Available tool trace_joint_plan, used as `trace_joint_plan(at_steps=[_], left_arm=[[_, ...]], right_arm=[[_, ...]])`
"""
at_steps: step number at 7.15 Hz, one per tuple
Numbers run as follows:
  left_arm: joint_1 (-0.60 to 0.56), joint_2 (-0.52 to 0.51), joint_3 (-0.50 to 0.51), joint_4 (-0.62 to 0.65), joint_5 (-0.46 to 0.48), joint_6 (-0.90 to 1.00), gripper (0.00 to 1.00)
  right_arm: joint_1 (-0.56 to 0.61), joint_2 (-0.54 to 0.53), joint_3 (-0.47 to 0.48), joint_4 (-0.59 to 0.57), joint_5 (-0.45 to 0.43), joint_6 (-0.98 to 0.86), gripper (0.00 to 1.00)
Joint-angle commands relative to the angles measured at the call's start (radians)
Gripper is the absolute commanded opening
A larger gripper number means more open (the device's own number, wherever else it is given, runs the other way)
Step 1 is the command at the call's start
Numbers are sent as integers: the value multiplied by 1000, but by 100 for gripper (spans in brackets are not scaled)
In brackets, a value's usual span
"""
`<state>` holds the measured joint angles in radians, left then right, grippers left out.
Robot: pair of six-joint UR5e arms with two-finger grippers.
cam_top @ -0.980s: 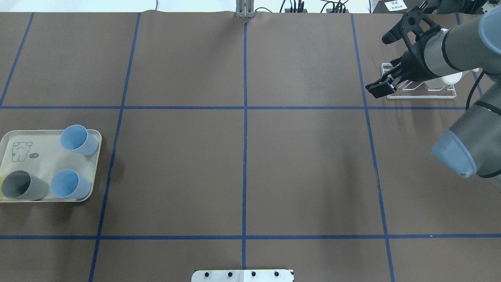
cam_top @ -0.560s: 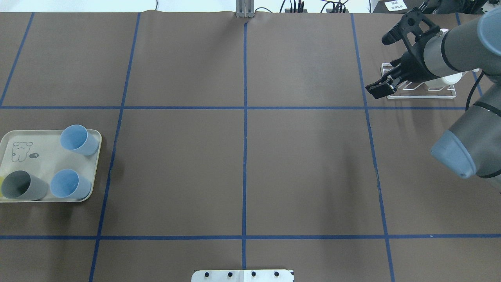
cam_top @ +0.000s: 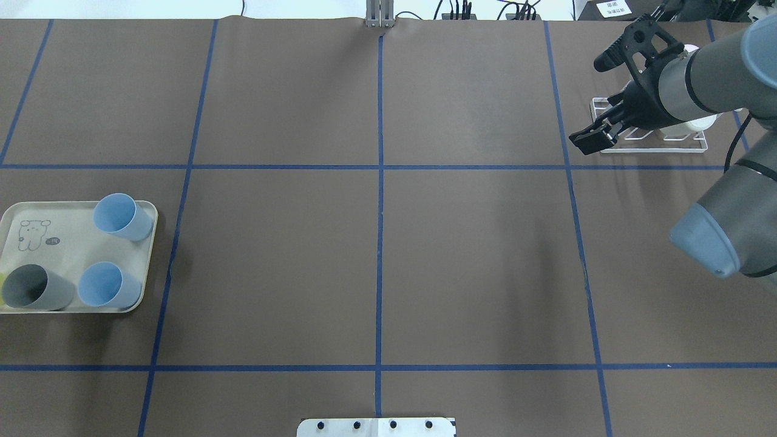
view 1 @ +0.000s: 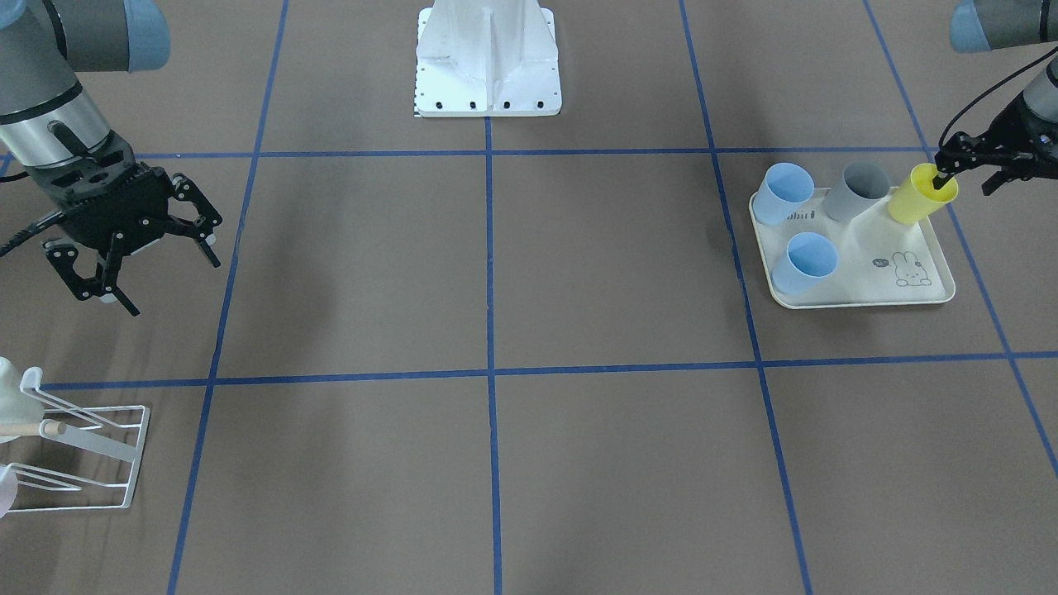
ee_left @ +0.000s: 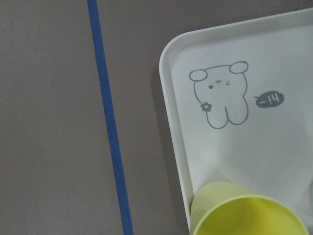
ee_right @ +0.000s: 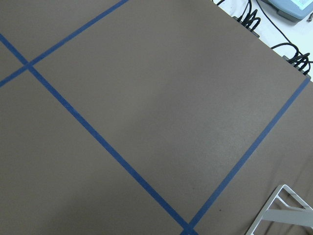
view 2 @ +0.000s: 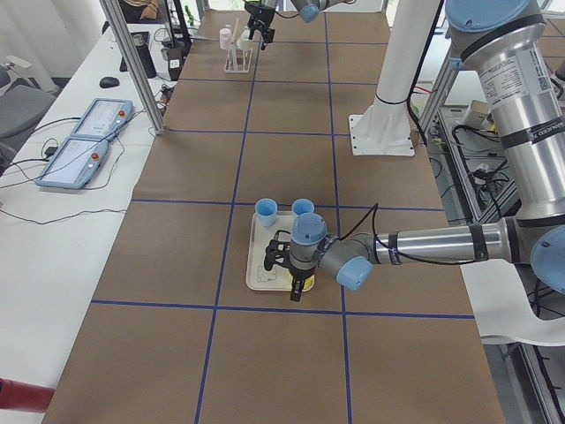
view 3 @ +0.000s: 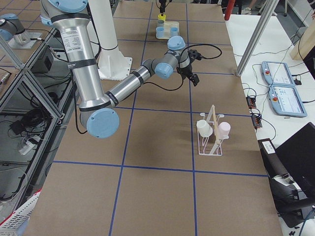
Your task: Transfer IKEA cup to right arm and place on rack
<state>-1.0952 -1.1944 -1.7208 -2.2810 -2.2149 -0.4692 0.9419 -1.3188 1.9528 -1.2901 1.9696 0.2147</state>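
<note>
A yellow cup [view 1: 920, 197] stands at the corner of the cream tray [view 1: 860, 285]; it fills the bottom of the left wrist view [ee_left: 244, 210]. My left gripper [view 1: 963, 180] is over it, open, with one finger inside the rim and the other outside. The right arm hangs above the table near the white wire rack [cam_top: 652, 147], its gripper [cam_top: 597, 102] open and holding nothing. From the front that gripper [view 1: 175, 287] sits a little behind the rack [view 1: 91, 454].
Two blue cups [cam_top: 123, 216] [cam_top: 109, 285] and a grey cup [cam_top: 36, 287] stand on the tray [cam_top: 61, 243]. The rack [view 3: 211, 137] carries a white cup [view 3: 203, 129] and a pale pink one [view 3: 224, 129]. The robot's white base [view 1: 488, 58] stands at mid table.
My right gripper has barely moved, staying open. The cups on the tray have not moved.
</note>
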Motion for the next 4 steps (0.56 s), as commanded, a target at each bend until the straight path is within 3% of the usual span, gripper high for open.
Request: trace_joint_plan(at_steps=[1,2,4], left_arm=[[6,-1,6,-2,-22,6,28],[6,-2,6,-17,-23,6,4],[5,-5,0,-28,-26,3,0]], right_arm=[[0,-3,0,0,0,0,100],[0,-2,0,0,0,0,100],[0,0,1,0,0,0,100]])
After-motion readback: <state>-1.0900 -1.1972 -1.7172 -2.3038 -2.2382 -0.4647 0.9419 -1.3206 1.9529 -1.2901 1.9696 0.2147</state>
